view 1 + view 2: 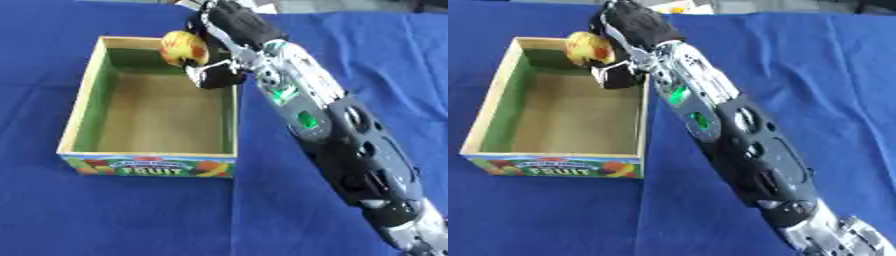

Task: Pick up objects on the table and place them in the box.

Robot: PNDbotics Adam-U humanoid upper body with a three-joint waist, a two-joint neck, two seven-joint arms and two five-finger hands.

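Observation:
My right arm reaches from the lower right across the table to the far right corner of the box point(74, 112). My right hand point(229, 30) is curled round a yellow and red fruit point(183, 47), an apple by its look, and holds it over the box's far end, above the inside. The box is wooden with a green lining, a bare brown floor and a "FRUIT" label on its near wall point(149, 167). Nothing lies inside it. My left hand does not show in either view.
A blue cloth point(114, 215) covers the whole table. Something white and yellow point(680, 6) lies at the far edge behind my right hand. My right forearm point(350, 135) slants across the cloth to the right of the box.

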